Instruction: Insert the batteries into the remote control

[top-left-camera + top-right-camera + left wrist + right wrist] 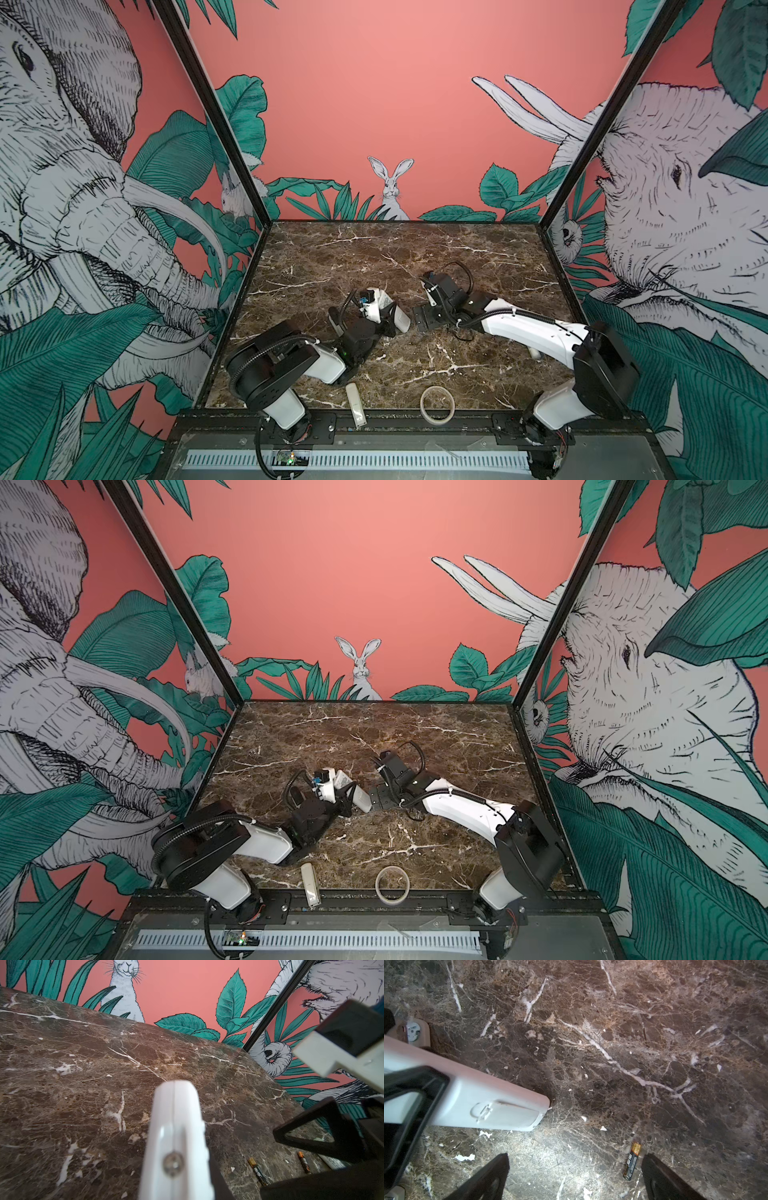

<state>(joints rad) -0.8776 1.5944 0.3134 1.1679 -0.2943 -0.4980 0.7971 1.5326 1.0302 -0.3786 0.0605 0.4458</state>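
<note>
Left claw (390,322) pinches the remote control (477,1101) — right claw (575,1167), spread wide, just beside it.

left fingers (390,325) grip remote control (402,319) | right fingers (419,316) just beside | tape ring (436,405) well apart

A brown marble tabletop (415,257) veined in white fills the booth. Near its front edge a clear tape ring (437,405) lies flat. A small cream remote (356,405) lies apart to its left, its near end reaching over the black front rail (415,420). A painted rabbit (390,187) peers from the pink back wall.
</note>
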